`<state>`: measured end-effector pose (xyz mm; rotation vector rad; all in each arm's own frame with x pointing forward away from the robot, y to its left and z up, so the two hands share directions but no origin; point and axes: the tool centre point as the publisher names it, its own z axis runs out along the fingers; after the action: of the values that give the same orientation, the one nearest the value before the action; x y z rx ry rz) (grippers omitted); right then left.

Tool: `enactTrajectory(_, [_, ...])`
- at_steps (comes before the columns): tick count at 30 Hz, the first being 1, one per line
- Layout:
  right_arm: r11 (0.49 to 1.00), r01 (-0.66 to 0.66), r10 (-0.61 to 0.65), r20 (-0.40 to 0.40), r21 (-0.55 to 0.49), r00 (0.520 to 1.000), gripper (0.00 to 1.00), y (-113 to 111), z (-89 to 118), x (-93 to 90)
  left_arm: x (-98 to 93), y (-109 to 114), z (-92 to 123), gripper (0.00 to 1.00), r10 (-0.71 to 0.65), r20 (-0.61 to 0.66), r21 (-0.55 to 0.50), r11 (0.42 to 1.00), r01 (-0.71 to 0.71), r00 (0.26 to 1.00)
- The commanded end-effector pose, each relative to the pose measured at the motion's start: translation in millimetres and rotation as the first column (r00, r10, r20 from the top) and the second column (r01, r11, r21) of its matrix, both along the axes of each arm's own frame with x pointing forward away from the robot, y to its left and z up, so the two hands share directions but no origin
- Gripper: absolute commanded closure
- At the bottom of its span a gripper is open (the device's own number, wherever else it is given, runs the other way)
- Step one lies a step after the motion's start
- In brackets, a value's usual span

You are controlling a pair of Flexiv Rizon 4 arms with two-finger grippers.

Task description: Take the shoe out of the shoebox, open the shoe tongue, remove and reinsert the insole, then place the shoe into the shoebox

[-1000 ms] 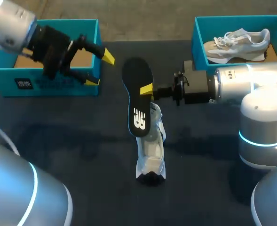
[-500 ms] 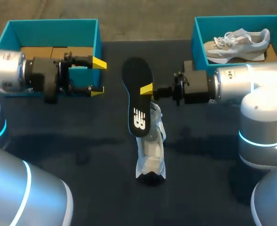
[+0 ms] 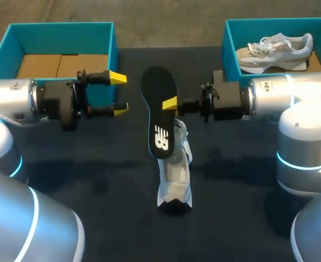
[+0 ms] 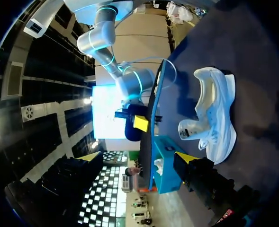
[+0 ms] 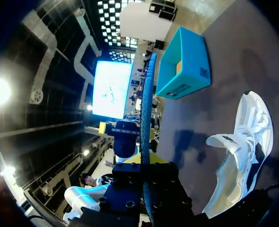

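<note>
Near centre, the white shoe (image 3: 174, 183) lies on the table (image 3: 236, 213), tongue raised. Just beyond, the right gripper (image 3: 171, 103) is clamped on the black insole (image 3: 159, 114), white logo facing up, holding it over the shoe's far end. To the left, the left gripper (image 3: 120, 93) hangs with fingers spread, grasping nothing. Far left, a teal box (image 3: 59, 28) shows its cardboard floor. Far right, a second box (image 3: 269, 24) holds a beige shoe (image 3: 274, 52).
</note>
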<state>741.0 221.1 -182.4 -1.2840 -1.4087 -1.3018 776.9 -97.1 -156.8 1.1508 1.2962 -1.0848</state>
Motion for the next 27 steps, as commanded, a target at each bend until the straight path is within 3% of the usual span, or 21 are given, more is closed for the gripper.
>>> enactTrajectory(1, [1.0, 0.0, 0.0, -0.001, -0.003, 1.0, 1.0, 1.9, 0.3, -0.1, -7.3, -8.4, -3.3, 0.0, 0.03, -0.004, -0.01, 1.0, -0.03, 1.0])
enactTrajectory(13, [1.0, 0.0, 0.0, -0.001, -0.003, 1.0, 1.0, 1.9, 0.3, -0.1, -6.1, -38.1, -15.3, 0.0, 0.031, -0.028, -0.026, 0.999, -0.032, 0.999])
enactTrajectory(16, [1.0, 0.0, 0.0, -0.001, -0.003, 1.0, 1.0, 1.9, 0.3, -0.1, -5.4, -43.0, -14.5, 0.09, 0.03, -0.025, -0.02, 0.999, -0.03, 0.999])
enactTrajectory(18, [1.0, 0.0, 0.0, -0.001, -0.003, 1.0, 1.0, 1.9, 0.3, -0.1, -4.2, -44.4, -13.2, 0.29, 0.03, -0.023, -0.019, 0.999, -0.031, 0.999])
enactTrajectory(20, [1.0, 0.0, 0.0, -0.001, -0.003, 1.0, 1.0, 1.9, 0.3, -0.1, -3.1, -45.4, -12.1, 0.35, 0.038, -0.019, -0.019, 0.999, -0.038, 0.999])
enactTrajectory(22, [1.0, 0.0, 0.0, -0.001, -0.003, 1.0, 1.0, 1.9, 0.3, -0.1, -1.7, -46.5, -12.0, 0.5, 0.044, -0.016, -0.018, 0.999, -0.044, 0.999])
enactTrajectory(27, [1.0, 0.0, 0.0, -0.001, -0.003, 1.0, 1.0, 1.9, 0.3, -0.1, 0.4, -52.2, -15.3, 0.52, 0.046, -0.021, -0.023, 0.999, -0.047, 0.999])
